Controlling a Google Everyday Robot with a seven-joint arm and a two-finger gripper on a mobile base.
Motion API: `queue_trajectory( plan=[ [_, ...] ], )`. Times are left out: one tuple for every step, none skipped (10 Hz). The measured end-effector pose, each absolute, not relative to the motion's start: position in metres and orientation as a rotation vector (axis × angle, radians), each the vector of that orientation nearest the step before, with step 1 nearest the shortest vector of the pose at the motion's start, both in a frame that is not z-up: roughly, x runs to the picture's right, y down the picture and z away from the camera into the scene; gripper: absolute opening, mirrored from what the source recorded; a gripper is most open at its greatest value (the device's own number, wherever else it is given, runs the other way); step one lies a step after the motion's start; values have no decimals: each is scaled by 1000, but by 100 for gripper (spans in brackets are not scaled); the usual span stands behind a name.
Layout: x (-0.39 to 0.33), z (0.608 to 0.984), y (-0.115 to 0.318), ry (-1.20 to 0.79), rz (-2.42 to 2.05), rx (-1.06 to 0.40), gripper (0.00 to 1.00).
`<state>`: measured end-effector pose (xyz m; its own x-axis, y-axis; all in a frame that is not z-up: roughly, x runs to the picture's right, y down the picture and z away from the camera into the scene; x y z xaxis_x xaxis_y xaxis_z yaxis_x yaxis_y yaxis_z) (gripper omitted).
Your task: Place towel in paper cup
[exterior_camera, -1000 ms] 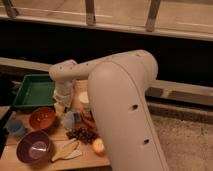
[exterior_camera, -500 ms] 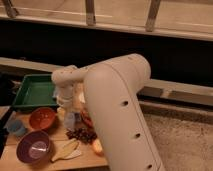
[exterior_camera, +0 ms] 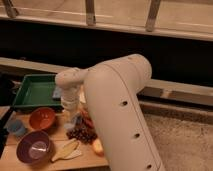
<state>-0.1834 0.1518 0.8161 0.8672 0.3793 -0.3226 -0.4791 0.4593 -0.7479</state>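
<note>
White, smooth-shelled robot arm (exterior_camera: 117,110), one, rounded, reaching down over the wooden tabletop (exterior_camera: 15,161). Its end effector (exterior_camera: 70,111) hangs low just beside the green tray (exterior_camera: 30,92), one, rectangular, raised rim; whether it is open or closed, or has hold of anything, cannot be told. Just below it lies one pale grey-blue item (exterior_camera: 75,121), towel or paper cup not distinguishable. Bowls, two, round: orange bowl (exterior_camera: 42,119), glossy purple bowl (exterior_camera: 34,148). One small blue cup (exterior_camera: 16,127). One dark grape cluster (exterior_camera: 82,134).

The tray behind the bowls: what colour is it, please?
Green tray, camera view; the tool hangs beside it.
</note>
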Motion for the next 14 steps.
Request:
queue_trajectory(
  plan=[
    [-185,815,150,106,532,-951,15],
    [-187,814,148,96,532,-946,6],
    [-188,812,145,85,531,-942,1],
    [-189,810,142,75,530,-936,0],
    [-190,808,139,64,529,-931,0],
    [-191,805,134,53,530,-920,0],
    [-191,801,127,44,532,-909,0],
    [-190,794,114,35,535,-889,0],
    [-187,784,96,36,541,-858,0],
    [-184,777,83,41,542,-833,0],
    [-182,766,62,49,540,-791,0],
    [-179,754,36,66,537,-738,0],
    [-176,748,17,78,538,-705,0],
    [-165,748,-12,104,543,-652,0]
  ],
)
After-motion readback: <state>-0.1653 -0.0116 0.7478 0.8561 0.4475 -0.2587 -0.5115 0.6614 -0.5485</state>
